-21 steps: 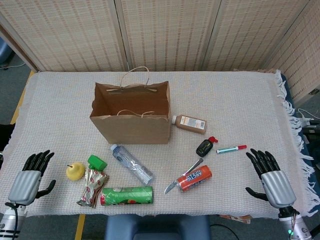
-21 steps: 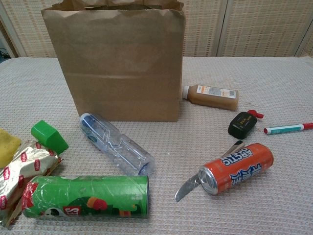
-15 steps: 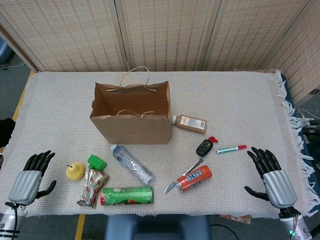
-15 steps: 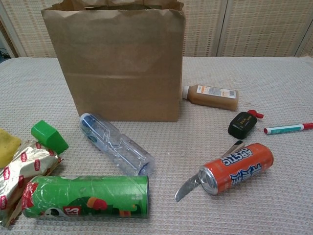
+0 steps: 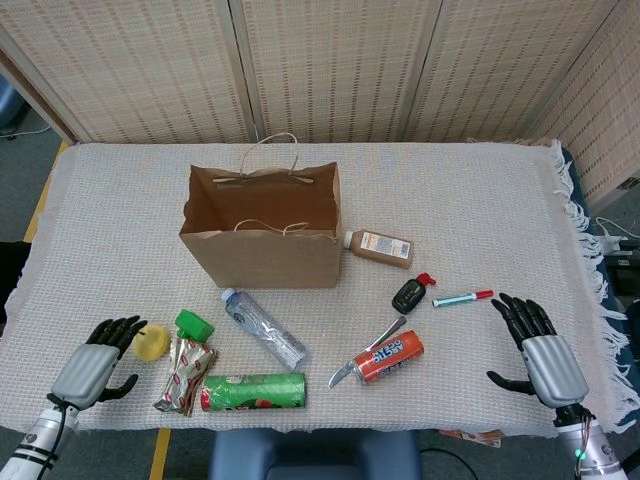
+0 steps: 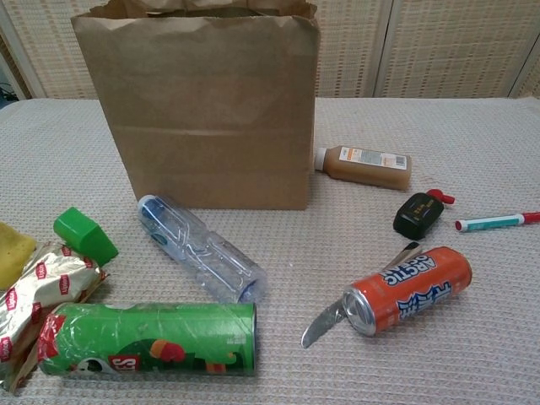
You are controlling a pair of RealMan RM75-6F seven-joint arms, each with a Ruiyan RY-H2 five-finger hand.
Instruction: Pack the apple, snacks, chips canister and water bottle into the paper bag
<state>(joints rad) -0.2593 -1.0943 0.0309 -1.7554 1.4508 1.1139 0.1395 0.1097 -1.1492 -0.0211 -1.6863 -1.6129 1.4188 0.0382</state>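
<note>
Nothing packed yet. The paper bag (image 5: 262,238) stands upright and open toward the back of the surface (image 5: 480,200), no task item visible in it.

Left hand (image 5: 98,358) is low at the near left edge, fingers spread and holding nothing, fingertips just beside the yellow apple (image 5: 150,342) but contact unclear. Right hand (image 5: 538,348) is at the near right edge, fingers spread, empty, well apart from everything.

Task items lie in a cluster at near left: apple, then the foil snacks (image 5: 184,372) touching the green chips canister (image 5: 253,391), which lies on its side. The water bottle (image 5: 263,327) lies diagonally between the bag and the canister.

Non-task clutter: a green cap-like piece (image 5: 194,324) just beside the apple, soda can (image 5: 389,357) with a knife (image 5: 366,352) against it, brown bottle (image 5: 378,246) beside the bag.

Risks, judged:
- Apple is round and may roll away if nudged off-centre.
- Tight crowding means a wide grasp could drag the green piece or the snacks along.
- Bag is light and unsupported; a drop against its rim could tip or fold it.
- Canister and bottle could roll when touched.
</note>
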